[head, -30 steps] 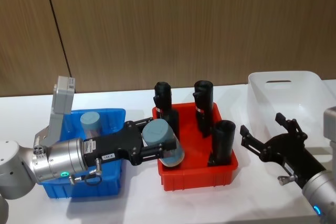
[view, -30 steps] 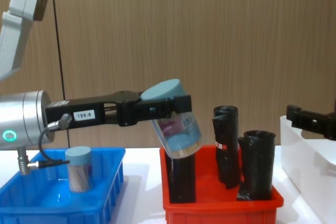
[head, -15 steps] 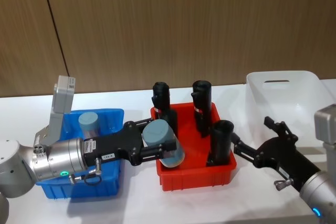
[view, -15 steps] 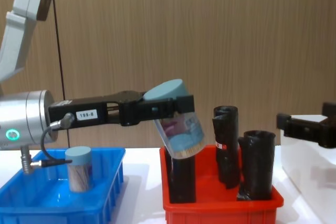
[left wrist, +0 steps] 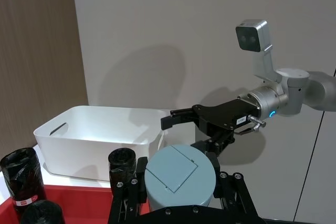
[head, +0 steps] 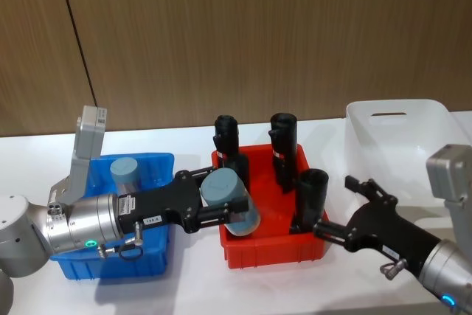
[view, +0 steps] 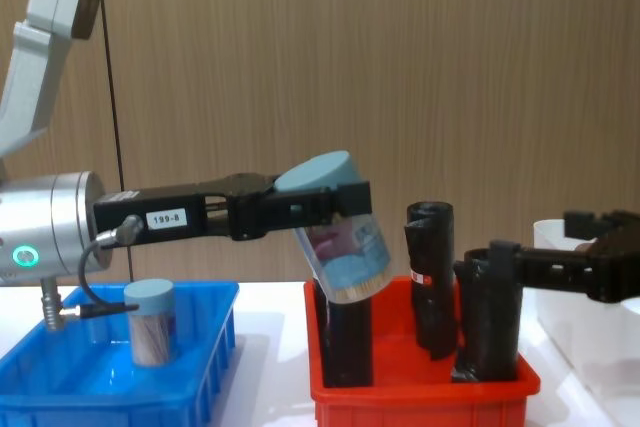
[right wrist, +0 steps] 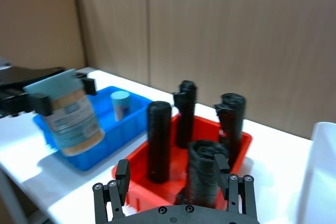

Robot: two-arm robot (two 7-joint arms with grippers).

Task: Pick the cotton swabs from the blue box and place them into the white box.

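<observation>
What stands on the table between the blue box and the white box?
In the head view, a red bin holding black rolls. The left gripper holds one jar of cotton swabs over it; the right gripper, open, hovers by its right side.

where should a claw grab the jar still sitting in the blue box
Grip its round sides near the top, coming straight down from above. The jar stands upright, and the blue box walls surround its base, so a sideways approach looks blocked.
</observation>
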